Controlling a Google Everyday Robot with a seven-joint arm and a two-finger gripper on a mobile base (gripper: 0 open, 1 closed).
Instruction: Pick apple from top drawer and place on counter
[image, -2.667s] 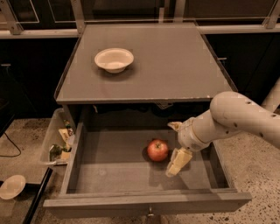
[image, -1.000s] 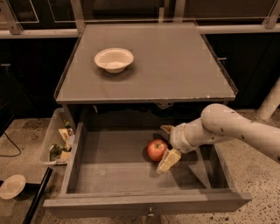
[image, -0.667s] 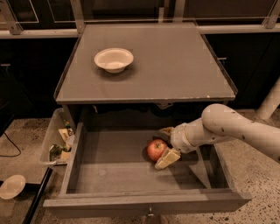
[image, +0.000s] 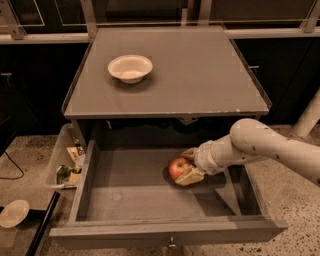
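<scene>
The red apple (image: 177, 167) lies on the flat bottom of the open top drawer (image: 130, 200), right of its middle. My gripper (image: 186, 165) reaches in from the right on the white arm. Its two tan fingers (image: 190, 176) sit one behind and one in front of the apple, closed against its right side. The apple rests on the drawer floor. The grey counter (image: 200, 75) lies above and behind the drawer.
A white bowl (image: 130, 67) stands on the counter's left rear part. A clear bin with clutter (image: 65, 162) hangs left of the drawer. Another white bowl (image: 13, 213) lies on the floor at lower left. Another part of my white arm shows at the right.
My gripper has moved left onto the apple and its fingers have drawn together around it. The apple has stayed where it was in the drawer.
</scene>
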